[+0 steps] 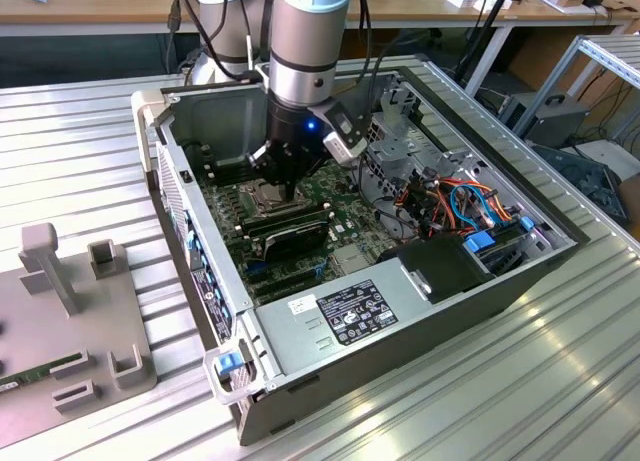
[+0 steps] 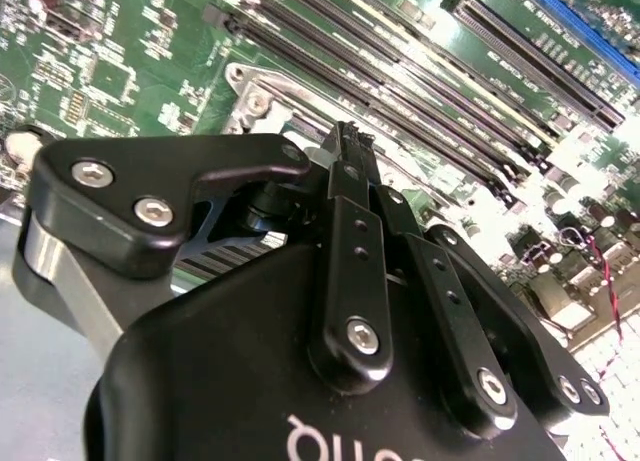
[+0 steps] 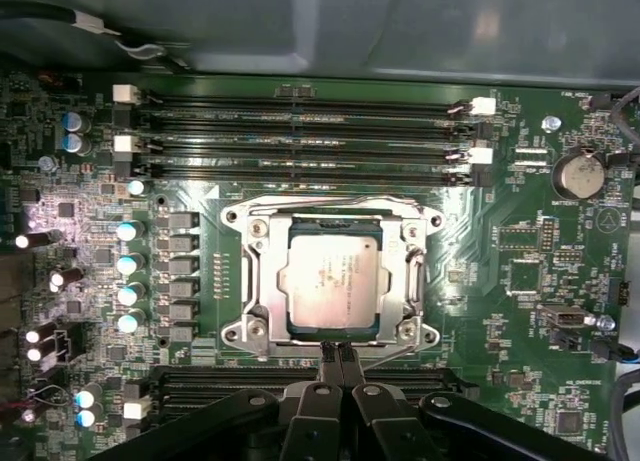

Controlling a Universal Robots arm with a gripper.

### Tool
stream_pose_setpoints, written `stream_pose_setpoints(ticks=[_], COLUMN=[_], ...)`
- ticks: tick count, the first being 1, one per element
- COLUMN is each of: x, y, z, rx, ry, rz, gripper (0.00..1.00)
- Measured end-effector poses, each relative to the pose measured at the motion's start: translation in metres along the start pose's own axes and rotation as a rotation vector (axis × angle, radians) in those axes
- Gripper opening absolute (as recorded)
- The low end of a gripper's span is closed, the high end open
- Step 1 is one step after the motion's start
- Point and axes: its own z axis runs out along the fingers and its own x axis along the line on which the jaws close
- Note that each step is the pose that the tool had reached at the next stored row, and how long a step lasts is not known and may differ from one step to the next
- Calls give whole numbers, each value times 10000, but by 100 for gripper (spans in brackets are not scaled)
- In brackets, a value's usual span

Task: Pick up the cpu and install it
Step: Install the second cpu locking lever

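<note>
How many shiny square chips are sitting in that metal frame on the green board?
1. The silvery-grey square cpu lies in the metal-framed socket mid-board, just beyond the black gripper, whose fingers are shut. Others may be hidden.

The exterior view looks down at an angle from well back onto the open grey metal computer case (image 1: 420, 311). The first wrist view faces straight down, close over the green motherboard (image 3: 500, 231). The second wrist view skims that board (image 2: 120, 61) past the black pincer (image 2: 345, 141).
</note>
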Motion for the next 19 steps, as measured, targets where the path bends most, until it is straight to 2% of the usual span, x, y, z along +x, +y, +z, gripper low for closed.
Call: stream_pose_setpoints(ticks=[2, 4, 6, 13, 19], x=[48, 105, 240, 250, 285], y=[1, -70, -78, -77, -76], z=[3, 5, 2, 1, 10], rx=[-2, -1, 0, -1, 0], ry=[-1, 0, -23, -24, -25], rz=[2, 0, 3, 2, 2], gripper=[11, 11, 11, 11, 11])
